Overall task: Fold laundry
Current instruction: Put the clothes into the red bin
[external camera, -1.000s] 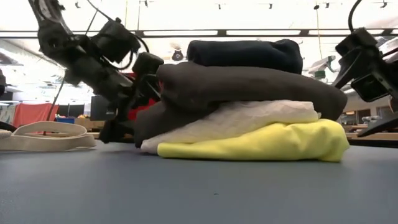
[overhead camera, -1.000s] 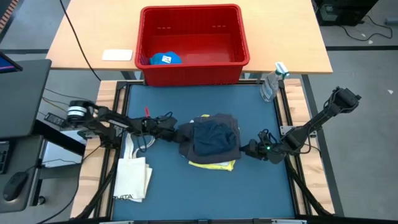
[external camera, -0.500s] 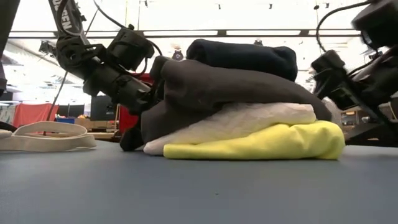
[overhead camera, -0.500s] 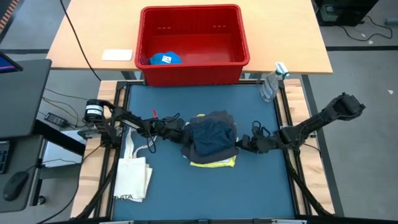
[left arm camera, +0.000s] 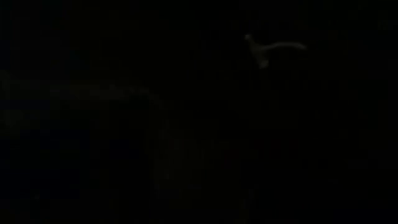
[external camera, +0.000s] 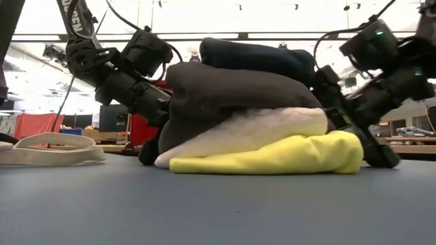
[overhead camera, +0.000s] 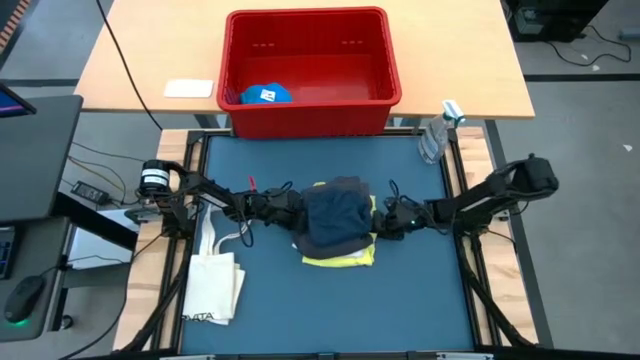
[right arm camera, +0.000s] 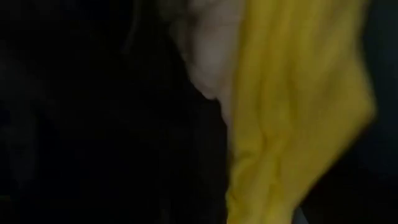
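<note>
1. Left wrist view almost wholly black; nothing readable.
2. Left gripper [external camera: 158,129] fingertips buried in the grey garment [external camera: 238,92]; spread hidden.
3. Right gripper [external camera: 340,112] fingertips lost behind the yellow garment [external camera: 272,153].
4. Right wrist view blurred, half dark.

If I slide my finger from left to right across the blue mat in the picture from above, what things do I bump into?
Cream tote bag → left end effector → stack of folded laundry → right end effector → clear plastic bottle at the mat's right edge.
</note>
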